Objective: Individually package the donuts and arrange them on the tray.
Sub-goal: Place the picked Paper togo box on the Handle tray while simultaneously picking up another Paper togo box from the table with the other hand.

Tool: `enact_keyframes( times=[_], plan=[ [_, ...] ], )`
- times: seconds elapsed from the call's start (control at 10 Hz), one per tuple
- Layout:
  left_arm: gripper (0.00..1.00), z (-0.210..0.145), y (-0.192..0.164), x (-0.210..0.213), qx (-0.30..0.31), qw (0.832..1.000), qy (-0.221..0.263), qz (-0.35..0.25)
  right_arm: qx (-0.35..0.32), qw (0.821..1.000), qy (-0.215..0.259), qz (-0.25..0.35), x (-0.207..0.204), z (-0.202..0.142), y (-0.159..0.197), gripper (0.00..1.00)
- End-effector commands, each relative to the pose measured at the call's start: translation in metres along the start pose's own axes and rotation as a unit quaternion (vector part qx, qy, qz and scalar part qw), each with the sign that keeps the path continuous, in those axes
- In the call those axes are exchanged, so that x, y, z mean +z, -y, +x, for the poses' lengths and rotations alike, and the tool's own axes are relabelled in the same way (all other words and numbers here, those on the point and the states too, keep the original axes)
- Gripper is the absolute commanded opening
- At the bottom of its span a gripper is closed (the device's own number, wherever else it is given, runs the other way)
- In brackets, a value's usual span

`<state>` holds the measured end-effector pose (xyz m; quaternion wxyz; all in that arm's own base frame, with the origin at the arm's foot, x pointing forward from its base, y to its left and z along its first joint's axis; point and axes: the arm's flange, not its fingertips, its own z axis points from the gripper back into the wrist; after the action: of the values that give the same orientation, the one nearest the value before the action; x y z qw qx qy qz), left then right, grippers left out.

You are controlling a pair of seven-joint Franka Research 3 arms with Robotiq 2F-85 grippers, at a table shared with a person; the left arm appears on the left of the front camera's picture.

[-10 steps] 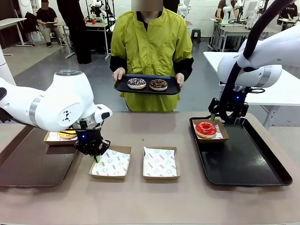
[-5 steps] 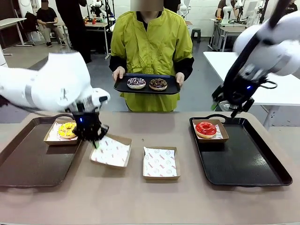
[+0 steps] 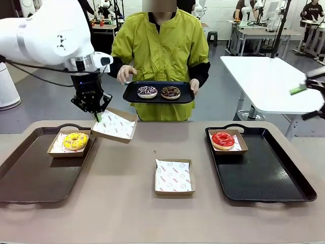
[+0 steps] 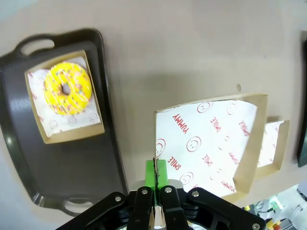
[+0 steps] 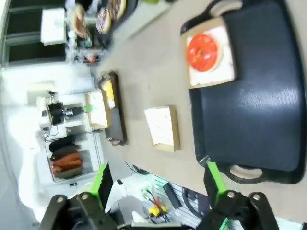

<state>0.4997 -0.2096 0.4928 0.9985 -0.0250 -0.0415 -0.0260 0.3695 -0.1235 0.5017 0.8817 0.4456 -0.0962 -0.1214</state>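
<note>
Left fingers (image 4: 156,173): pinched shut on the edge of an empty lined box (image 3: 115,125), held tilted above the bench (image 3: 127,216).
Right fingers (image 3: 298,90): spread wide, empty, up at the right.
Yellow donut (image 3: 75,140): boxed, on the left tray (image 3: 30,178).
Red donut (image 3: 223,139): boxed, on the right tray (image 3: 264,173).
Sprinkled donut (image 3: 148,91), dark donut (image 3: 171,92): on the person's tray (image 3: 186,97).
</note>
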Motion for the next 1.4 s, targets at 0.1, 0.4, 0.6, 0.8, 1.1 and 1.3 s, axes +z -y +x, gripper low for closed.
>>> enact_keyframes(
  times=[0.1, 0.4, 0.6, 0.8, 1.1, 1.3],
  plan=[
    [0.0, 0.05, 0.0, 0.007, 0.011, 1.0, -0.016, 0.012, 0.003, 0.998, 0.016, 0.059, -0.009, -0.011, 0.063, 1.0],
    [0.0, 0.075, -0.004, 0.007, 0.022, 0.999, -0.028, 0.022, 0.006, 0.995, 0.022, 0.093, -0.011, -0.007, 0.1, 1.0],
    [0.0, 0.074, -0.004, 0.007, 0.012, 0.999, -0.025, 0.025, 0.012, 0.996, 0.023, 0.088, -0.014, -0.002, 0.1, 1.0],
    [0.0, 0.071, -0.008, 0.004, 0.013, 1.0, -0.023, 0.008, -0.005, 0.997, 0.022, 0.077, -0.013, -0.013, 0.104, 1.0],
    [0.0, 0.071, -0.008, 0.004, 0.013, 1.0, -0.023, 0.008, -0.005, 0.997, 0.022, 0.077, -0.013, -0.013, 0.104, 1.0],
    [0.0, 0.071, -0.008, 0.004, 0.013, 1.0, -0.023, 0.008, -0.005, 0.997, 0.022, 0.077, -0.013, -0.013, 0.104, 1.0]
  ],
)
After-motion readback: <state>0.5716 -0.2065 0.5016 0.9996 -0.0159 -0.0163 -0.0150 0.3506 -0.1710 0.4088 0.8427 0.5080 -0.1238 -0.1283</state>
